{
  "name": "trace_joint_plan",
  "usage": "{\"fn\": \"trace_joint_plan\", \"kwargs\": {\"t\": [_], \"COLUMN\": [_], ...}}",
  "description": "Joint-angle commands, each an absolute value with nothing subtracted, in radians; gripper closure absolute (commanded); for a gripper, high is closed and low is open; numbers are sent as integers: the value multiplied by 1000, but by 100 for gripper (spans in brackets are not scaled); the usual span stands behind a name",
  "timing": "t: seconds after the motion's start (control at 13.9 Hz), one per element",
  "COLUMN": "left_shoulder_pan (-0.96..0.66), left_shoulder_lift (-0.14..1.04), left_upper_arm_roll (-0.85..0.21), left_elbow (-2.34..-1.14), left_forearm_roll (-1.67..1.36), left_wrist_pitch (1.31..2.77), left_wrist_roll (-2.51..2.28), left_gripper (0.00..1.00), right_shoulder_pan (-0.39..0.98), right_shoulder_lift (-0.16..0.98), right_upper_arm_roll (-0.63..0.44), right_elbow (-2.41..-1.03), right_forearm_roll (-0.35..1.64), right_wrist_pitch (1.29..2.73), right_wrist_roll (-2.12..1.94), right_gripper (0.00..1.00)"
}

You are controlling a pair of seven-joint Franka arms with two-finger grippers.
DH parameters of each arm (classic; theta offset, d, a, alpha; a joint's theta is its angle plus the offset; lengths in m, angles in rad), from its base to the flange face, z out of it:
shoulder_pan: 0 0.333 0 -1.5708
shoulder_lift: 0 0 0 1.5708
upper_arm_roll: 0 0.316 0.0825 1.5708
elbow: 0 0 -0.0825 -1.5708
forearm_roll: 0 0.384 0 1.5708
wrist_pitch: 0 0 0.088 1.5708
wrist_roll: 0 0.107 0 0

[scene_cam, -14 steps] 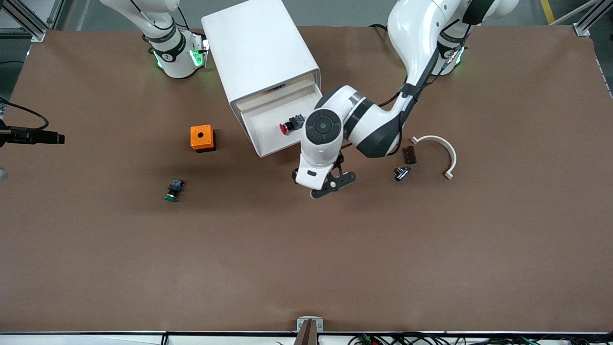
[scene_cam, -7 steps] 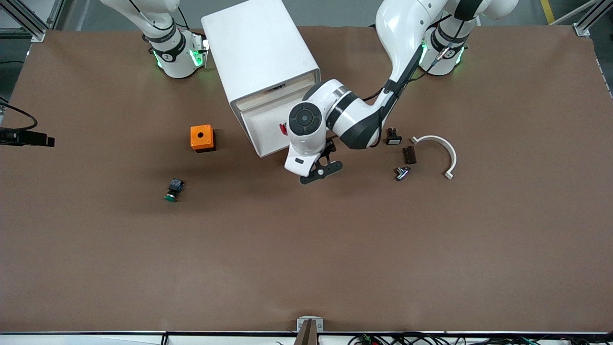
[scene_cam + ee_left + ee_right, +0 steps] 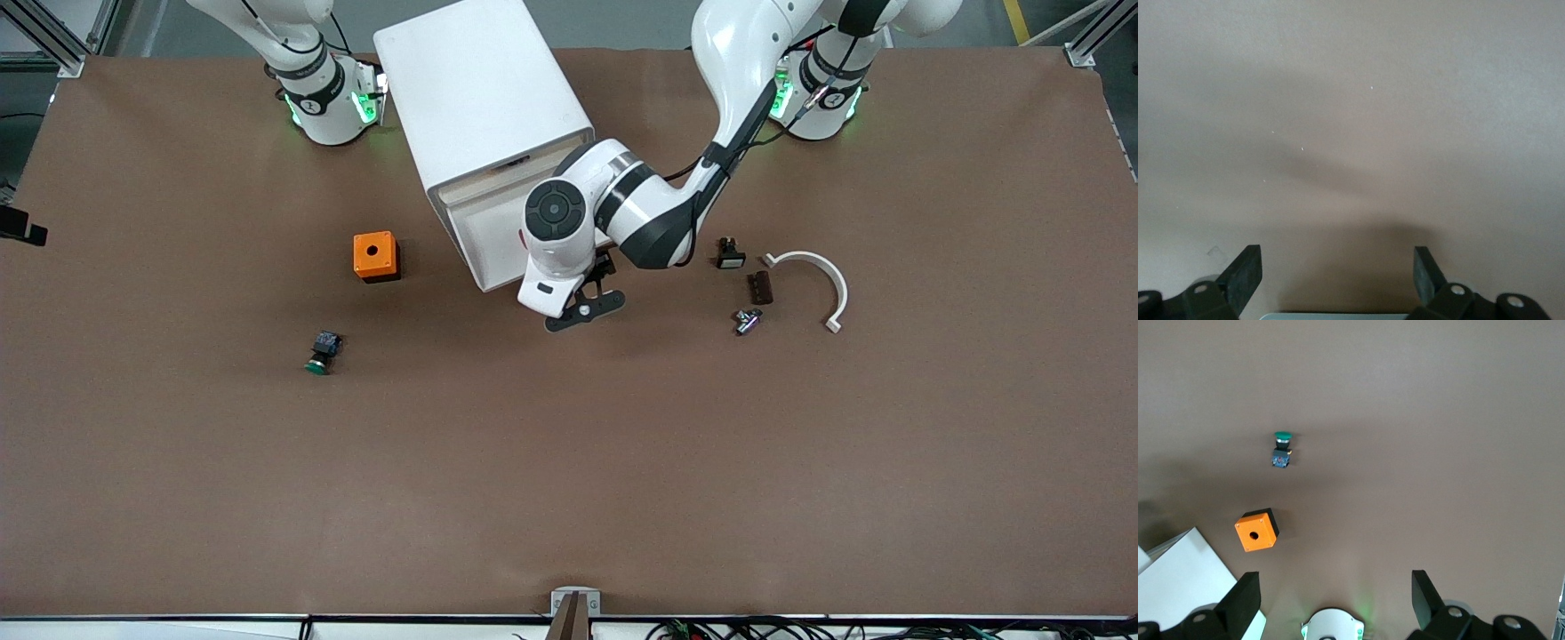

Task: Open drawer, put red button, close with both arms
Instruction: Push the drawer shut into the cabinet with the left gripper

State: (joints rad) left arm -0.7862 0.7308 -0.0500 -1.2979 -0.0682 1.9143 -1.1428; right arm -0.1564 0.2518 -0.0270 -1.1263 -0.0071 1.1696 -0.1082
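Note:
The white cabinet (image 3: 484, 98) stands near the robots' bases with its lower drawer (image 3: 480, 244) pulled open. The red button is hidden under the left arm's wrist, which hangs over the drawer. My left gripper (image 3: 569, 300) is open and empty, low over the table just in front of the drawer's front. In the left wrist view, the left gripper (image 3: 1338, 263) shows spread fingers over bare mat, with the drawer's white edge (image 3: 1338, 316) between them. My right gripper (image 3: 1335, 587) is open and empty, high above the table and outside the front view.
A green-capped button (image 3: 320, 353) and an orange box (image 3: 375, 256) lie toward the right arm's end; both show in the right wrist view (image 3: 1281, 448) (image 3: 1257, 530). A white curved piece (image 3: 840, 283) and three small dark parts (image 3: 758, 287) lie toward the left arm's end.
The left arm has swung toward the drawer's front; its wrist now covers the red button that showed in the drawer. Its gripper has come closer to the drawer.

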Motion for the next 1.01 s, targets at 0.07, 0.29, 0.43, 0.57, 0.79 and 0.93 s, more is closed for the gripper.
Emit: {"fn": "trace_joint_plan", "kwargs": {"t": [0.07, 0.29, 0.43, 0.57, 0.79, 0.93], "left_shoulder_pan": [-788, -804, -807, -818, -833, -838], "left_shoulder_lift": [703, 706, 706, 706, 706, 706], "left_upper_arm_roll": [-80, -80, -81, -81, -81, -81], "left_elbow": [-1330, -1330, -1338, -1347, -1364, -1368], "left_forearm_roll": [-124, -199, -202, -250, -360, -397], "left_wrist_pitch": [1917, 1917, 1917, 1917, 1919, 1919], "left_wrist_roll": [-1147, -1146, -1146, -1146, -1146, -1146], "left_gripper": [0, 0, 0, 0, 0, 0], "right_shoulder_pan": [-163, -163, -160, -156, -132, -123], "right_shoulder_lift": [238, 206, 158, 88, 57, 46], "right_upper_arm_roll": [-12, -12, -12, -12, -23, -35], "right_elbow": [-1126, -1166, -1237, -1337, -1362, -1367], "right_forearm_roll": [-12, -5, -3, -2, -6, -8], "right_wrist_pitch": [1094, 1113, 1164, 1236, 1272, 1282], "right_wrist_roll": [-107, -107, -109, -109, -112, -126], "right_gripper": [0, 0, 0, 0, 0, 0]}}
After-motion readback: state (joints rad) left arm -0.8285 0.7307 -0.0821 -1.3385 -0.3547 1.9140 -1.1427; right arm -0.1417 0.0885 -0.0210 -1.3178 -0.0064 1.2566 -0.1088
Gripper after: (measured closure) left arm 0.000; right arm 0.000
